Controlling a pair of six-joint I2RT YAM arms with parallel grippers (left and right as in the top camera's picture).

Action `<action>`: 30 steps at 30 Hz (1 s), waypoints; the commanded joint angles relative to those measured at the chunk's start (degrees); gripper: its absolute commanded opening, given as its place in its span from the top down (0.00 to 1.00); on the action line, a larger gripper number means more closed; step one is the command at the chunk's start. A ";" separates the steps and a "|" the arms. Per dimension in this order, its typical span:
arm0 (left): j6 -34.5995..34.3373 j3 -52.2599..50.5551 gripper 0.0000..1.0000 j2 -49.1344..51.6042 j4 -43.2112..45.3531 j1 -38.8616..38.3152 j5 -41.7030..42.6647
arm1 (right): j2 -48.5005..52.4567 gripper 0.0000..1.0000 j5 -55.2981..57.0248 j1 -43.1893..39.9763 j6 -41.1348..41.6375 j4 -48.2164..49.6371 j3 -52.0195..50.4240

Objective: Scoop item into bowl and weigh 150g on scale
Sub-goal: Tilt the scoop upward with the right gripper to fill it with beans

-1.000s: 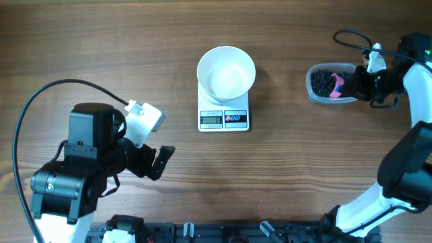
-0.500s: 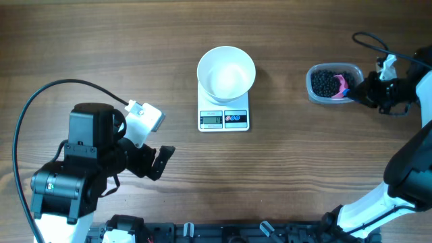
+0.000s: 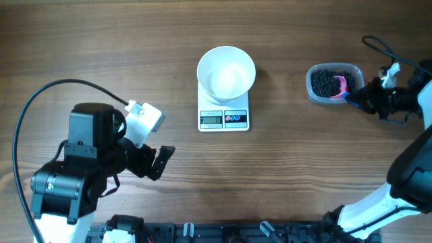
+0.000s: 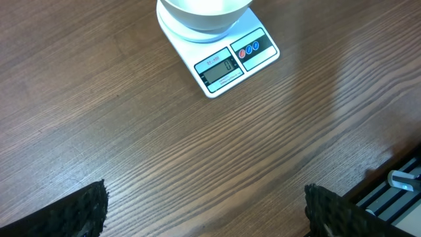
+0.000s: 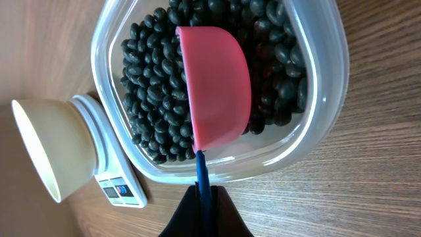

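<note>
Item (image 5: 148,79) in clear tub (image 5: 327,99); right gripper (image 5: 204,207) clenched on pink scoop (image 5: 217,85); left gripper (image 4: 204,214) released

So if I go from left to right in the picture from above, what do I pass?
Left end effector → white bowl sitting on the scale → clear tub of black beads → right end effector, gripping the pink scoop by its handle.
</note>
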 commanded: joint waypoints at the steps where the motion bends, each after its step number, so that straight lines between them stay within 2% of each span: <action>1: 1.16 0.85 0.00 -0.09 0.17 0.42 -0.33 | 1.88 0.96 -1.81 -2.62 0.81 -1.07 -1.70; 30: 1.16 0.85 0.00 -0.09 0.17 0.42 -0.33 | 1.88 0.96 -14.10 -6.49 -2.16 -2.82 -1.73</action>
